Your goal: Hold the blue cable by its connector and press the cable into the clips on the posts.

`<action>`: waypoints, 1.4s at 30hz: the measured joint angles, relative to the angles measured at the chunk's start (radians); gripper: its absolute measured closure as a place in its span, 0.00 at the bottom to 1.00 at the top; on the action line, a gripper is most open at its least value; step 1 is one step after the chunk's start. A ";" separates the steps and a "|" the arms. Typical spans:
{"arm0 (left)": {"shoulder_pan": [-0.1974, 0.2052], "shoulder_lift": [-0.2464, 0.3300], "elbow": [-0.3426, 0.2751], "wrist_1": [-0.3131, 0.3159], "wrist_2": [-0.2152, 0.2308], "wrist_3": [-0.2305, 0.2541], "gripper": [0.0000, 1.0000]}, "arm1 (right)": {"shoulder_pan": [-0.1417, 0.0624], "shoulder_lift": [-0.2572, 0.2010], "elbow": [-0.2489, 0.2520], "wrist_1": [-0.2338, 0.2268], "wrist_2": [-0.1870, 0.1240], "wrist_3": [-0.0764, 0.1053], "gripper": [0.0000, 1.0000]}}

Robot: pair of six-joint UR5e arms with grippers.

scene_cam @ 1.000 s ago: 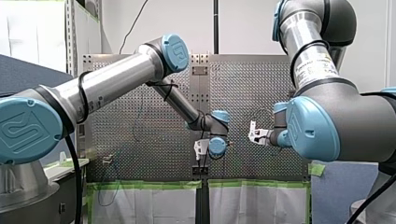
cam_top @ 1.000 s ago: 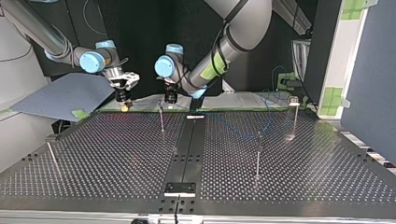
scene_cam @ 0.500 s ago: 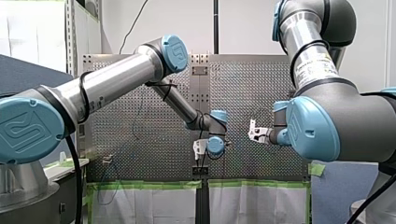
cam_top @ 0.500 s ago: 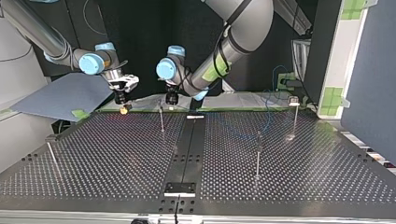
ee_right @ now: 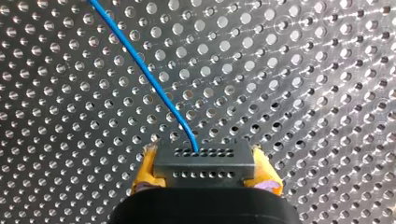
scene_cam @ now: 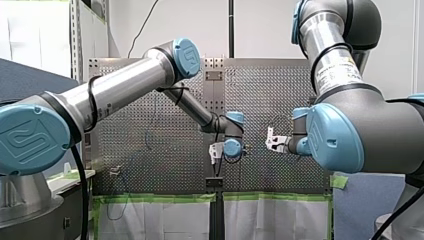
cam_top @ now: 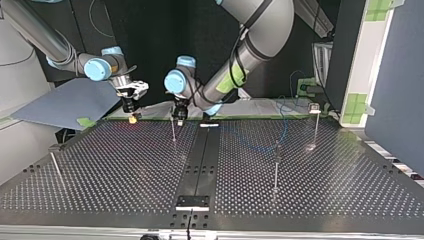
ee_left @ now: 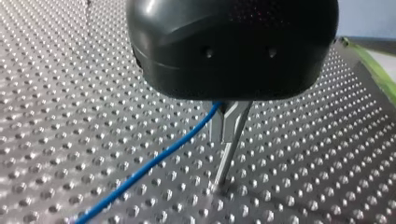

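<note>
In the right wrist view my right gripper [ee_right: 204, 173] is shut with its yellow pads [ee_right: 145, 169] on the black connector [ee_right: 204, 163]. The blue cable [ee_right: 144, 70] leaves the connector and runs away over the perforated plate. My left gripper [ee_left: 228, 126] has its metal fingers shut on the blue cable [ee_left: 154, 163], right over the top of a thin post [ee_left: 222, 168]. In the top view my left gripper [cam_top: 179, 113] hangs at that post [cam_top: 173, 131] and my right gripper [cam_top: 132, 116] is to its left. The cable [cam_top: 286, 122] trails off to the right.
More thin posts stand on the perforated table [cam_top: 125, 165]: one right of centre [cam_top: 276, 165], one at the far right [cam_top: 315, 122], one at the left edge [cam_top: 56, 167]. Green tape [cam_top: 85, 122] marks the table's far edge. A black centre strip [cam_top: 200, 165] divides the plate.
My left gripper has come up and a little toward the top view's left, onto the top of the post, taking the cable with it. My right gripper has barely moved.
</note>
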 joint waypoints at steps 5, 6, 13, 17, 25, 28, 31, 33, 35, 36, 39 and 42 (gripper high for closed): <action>0.013 0.000 0.002 -0.003 0.017 0.000 1.00 | -0.002 0.000 -0.005 -0.002 0.002 0.002 1.00; 0.017 0.000 0.002 -0.003 0.020 0.001 1.00 | -0.003 0.000 -0.006 -0.002 0.002 0.002 1.00; 0.030 -0.001 0.002 -0.003 0.052 0.001 1.00 | -0.003 0.015 -0.019 -0.010 0.009 0.003 1.00; 0.036 -0.008 0.002 -0.006 0.069 0.000 1.00 | 0.000 0.046 -0.041 -0.007 0.009 0.002 1.00; 0.050 -0.016 0.002 -0.019 0.054 0.016 1.00 | 0.001 0.062 -0.076 0.015 0.007 0.002 1.00; 0.056 -0.016 0.003 -0.022 0.051 0.022 1.00 | 0.001 0.062 -0.088 0.021 0.007 0.003 1.00; 0.061 -0.017 0.002 -0.023 0.050 0.024 1.00 | 0.001 0.063 -0.100 0.025 0.006 0.005 1.00; 0.064 -0.017 0.002 -0.023 0.050 0.025 1.00 | 0.001 0.063 -0.108 0.028 0.006 0.007 1.00; 0.066 -0.017 0.002 -0.023 0.049 0.025 1.00 | 0.001 0.063 -0.115 0.030 0.006 0.009 1.00; 0.067 -0.017 0.003 -0.023 0.049 0.025 1.00 | 0.001 0.063 -0.118 0.031 0.006 0.010 1.00; 0.068 -0.017 0.008 -0.024 0.048 0.025 1.00 | 0.001 0.063 -0.124 0.033 0.006 0.013 1.00; 0.068 -0.017 0.020 -0.024 0.047 0.025 1.00 | 0.001 0.064 -0.127 0.033 0.006 0.015 1.00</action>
